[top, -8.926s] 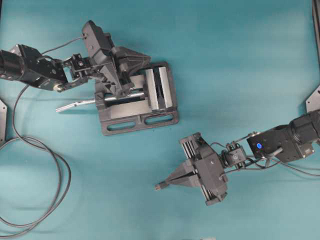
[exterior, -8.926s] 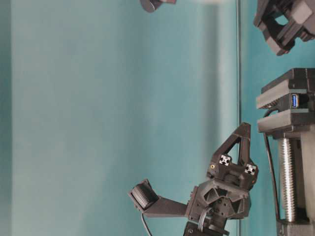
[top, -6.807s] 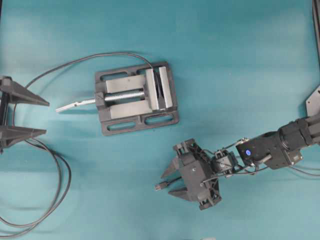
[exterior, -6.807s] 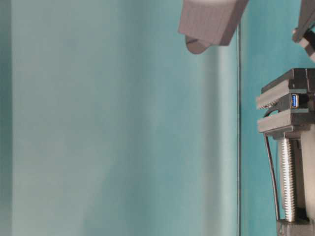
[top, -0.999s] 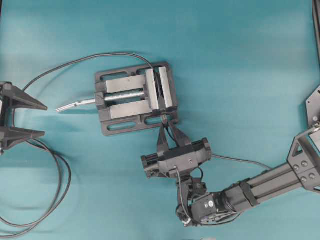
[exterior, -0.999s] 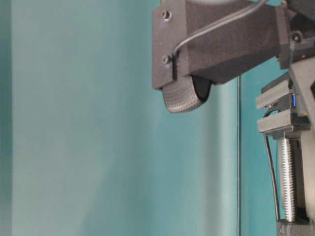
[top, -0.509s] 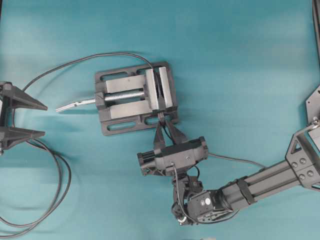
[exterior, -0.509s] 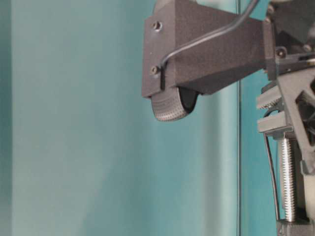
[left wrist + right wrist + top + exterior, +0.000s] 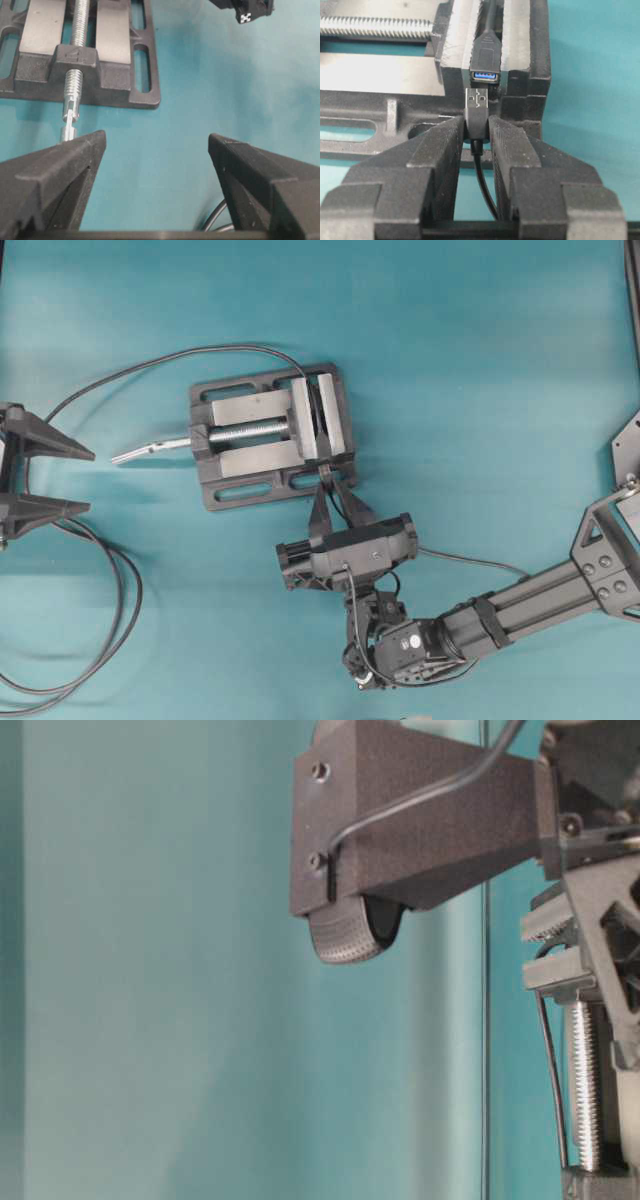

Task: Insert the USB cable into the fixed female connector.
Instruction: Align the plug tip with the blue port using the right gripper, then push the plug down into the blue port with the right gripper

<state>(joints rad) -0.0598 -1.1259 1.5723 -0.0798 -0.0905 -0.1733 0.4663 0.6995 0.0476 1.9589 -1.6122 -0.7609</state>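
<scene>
The surface (image 9: 480, 360) is flat and teal all over, and a teal wall stands behind it in the table-level view. A grey vise (image 9: 272, 436) sits on the surface with its silver screw (image 9: 160, 447) sticking out to the left. The socket (image 9: 485, 75) is pinched between the vise jaws, its blue mouth facing out. The right pincer (image 9: 477, 131) is squeezed tight on the USB cable (image 9: 476, 110) — the metal plug tip sits just in front of the socket and is not in yet. The left pincer (image 9: 155, 150) waits wide open and holds nothing, well away at the surface's edge. A long black cable (image 9: 95, 570) loops on the surface nearby.
</scene>
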